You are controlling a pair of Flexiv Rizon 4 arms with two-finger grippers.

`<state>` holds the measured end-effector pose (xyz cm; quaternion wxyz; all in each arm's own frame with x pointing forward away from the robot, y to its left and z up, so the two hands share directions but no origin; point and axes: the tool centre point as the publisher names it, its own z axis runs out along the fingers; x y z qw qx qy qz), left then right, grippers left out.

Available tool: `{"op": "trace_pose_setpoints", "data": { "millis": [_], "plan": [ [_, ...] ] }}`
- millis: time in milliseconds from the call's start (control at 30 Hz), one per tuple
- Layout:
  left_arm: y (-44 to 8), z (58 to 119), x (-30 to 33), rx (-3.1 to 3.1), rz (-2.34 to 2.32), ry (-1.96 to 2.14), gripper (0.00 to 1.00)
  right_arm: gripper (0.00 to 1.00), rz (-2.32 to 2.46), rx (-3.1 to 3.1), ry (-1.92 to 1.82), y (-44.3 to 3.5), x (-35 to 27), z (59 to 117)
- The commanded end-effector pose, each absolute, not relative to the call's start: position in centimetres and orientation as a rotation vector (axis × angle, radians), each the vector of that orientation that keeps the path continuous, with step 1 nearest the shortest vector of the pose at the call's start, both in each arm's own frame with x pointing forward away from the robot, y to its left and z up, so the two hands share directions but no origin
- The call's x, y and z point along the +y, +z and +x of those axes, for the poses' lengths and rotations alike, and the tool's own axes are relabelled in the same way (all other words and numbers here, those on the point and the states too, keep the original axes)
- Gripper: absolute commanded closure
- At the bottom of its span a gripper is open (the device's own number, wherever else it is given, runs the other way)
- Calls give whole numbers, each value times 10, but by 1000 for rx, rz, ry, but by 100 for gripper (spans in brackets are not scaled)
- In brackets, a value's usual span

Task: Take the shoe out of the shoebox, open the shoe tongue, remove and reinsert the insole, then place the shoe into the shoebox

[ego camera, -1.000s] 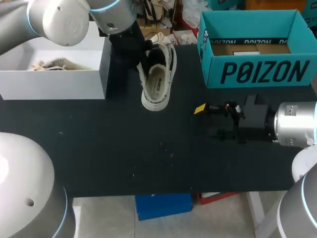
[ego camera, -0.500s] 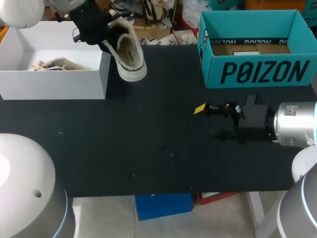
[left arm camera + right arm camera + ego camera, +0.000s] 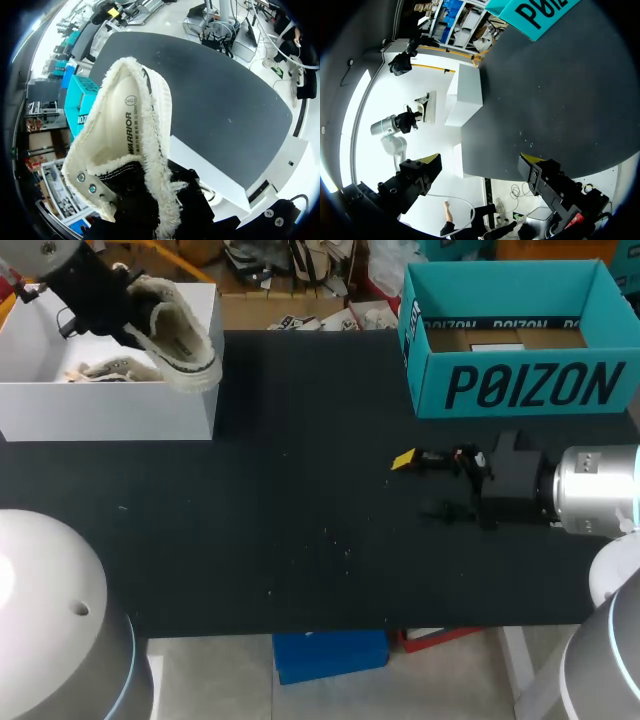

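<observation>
Shoe (image 3: 180, 335) hangs over the right end of the white box (image 3: 110, 425), far left | my left gripper (image 3: 155, 210) pinches its upper edge | right gripper (image 3: 480, 165) spread wide, at right | I judge the shoe light, soft, fleecy; the firmer heel or sole rim is the safest hold.

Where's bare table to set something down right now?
Bare: the strip of table between white box and teal box, and the whole front half, from before the white box across to the right pincer. Crowded: the white box's corner, where the left pincer holds the shoe, and below the teal box.
</observation>
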<state>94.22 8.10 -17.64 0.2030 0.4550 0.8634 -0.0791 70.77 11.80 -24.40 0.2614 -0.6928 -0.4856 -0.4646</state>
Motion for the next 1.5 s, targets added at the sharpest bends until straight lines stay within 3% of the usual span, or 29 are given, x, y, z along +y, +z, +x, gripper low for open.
{"op": "trace_pose_setpoints", "data": {
  "millis": [33, 500, 1000, 1500],
  "plan": [
    [-177, 935, 86, 2390, 1261, -222, 100, 0, -1878, -1314, -1257, -244, 119, 708],
    [-177, 935, 86, 2390, 1261, -222, 100, 0, -1878, -1314, -1257, -244, 119, 708],
    [-168, 1007, 128, 2703, 473, -230, 100, 0, -1878, -1314, -1257, -244, 119, 708],
    [-195, 1069, 177, 2760, 158, -61, 100, 0, -1878, -1314, -1257, -244, 119, 708]
  ]
}}
